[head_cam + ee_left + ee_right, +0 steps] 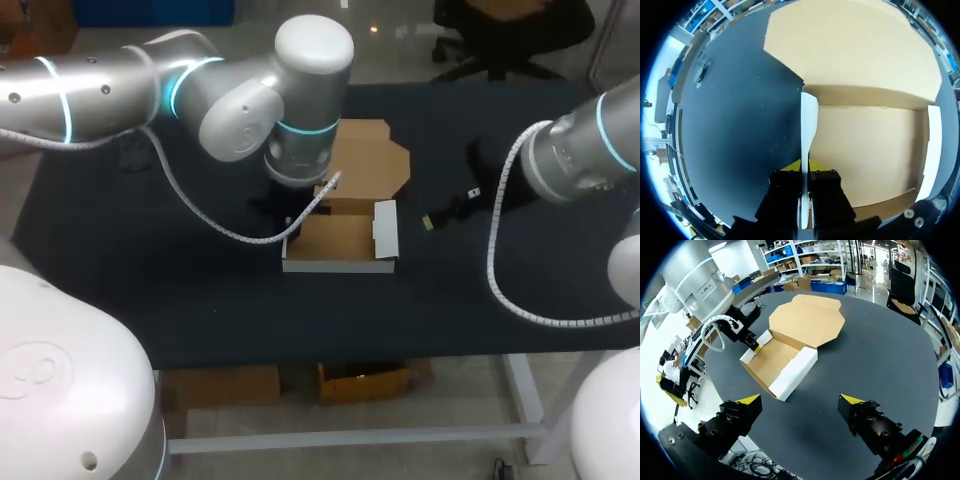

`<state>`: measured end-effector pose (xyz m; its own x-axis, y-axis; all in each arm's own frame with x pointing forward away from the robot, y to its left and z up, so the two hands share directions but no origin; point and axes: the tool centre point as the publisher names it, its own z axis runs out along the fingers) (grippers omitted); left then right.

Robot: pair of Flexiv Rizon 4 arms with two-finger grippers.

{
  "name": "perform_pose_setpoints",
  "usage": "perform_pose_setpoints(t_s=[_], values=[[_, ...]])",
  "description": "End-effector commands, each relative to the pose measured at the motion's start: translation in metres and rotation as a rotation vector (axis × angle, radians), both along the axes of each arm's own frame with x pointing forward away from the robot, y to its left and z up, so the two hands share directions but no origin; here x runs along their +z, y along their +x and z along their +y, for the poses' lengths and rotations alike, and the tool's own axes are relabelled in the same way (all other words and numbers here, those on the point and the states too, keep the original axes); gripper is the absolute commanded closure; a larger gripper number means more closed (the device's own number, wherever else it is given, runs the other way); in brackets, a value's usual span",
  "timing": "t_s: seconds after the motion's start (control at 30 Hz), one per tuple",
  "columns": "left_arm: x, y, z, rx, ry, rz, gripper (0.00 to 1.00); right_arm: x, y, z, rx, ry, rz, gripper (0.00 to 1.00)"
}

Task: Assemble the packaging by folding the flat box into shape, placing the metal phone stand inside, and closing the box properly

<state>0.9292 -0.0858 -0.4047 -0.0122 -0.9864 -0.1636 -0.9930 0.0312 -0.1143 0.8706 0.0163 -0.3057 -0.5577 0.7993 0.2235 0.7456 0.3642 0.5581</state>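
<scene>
On the table [150, 260], near its middle, we are pinching the box [340, 242] by its white left side flap [808, 120], our left gripper [802, 167] clenched on it. Its brown lid [370, 155] is lying flat, pointing away from us along the short axis. Our right gripper [801, 401] is hovering spread open, well apart.

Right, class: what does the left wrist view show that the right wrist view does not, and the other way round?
Only the left wrist view: a white side flap seen edge-on, pinched between the fingers of the left gripper. Only the right wrist view: the right gripper, open over bare table, and the white wall nearest it. Both: the cardboard box open, its lid lying flat.
</scene>
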Motion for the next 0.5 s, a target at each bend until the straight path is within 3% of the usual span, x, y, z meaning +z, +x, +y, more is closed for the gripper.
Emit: perform_pose_setpoints(t_s=[0.03, 0.3, 0.5], values=[[-0.003, 0.000, 0.002, 0.004, 0.024, -0.001, 1.00, 0.002, -0.002, -0.002, 0.018, 0.003, -0.005, 0.00], [-0.005, -0.002, 0.010, 0.008, 0.080, -0.017, 1.00, 0.004, -0.005, -0.001, 0.046, -0.002, -0.031, 0.00], [-0.004, -0.003, 0.013, 0.014, 0.037, -0.005, 1.00, 0.005, -0.005, -0.002, 0.046, 0.004, -0.036, 0.00]])
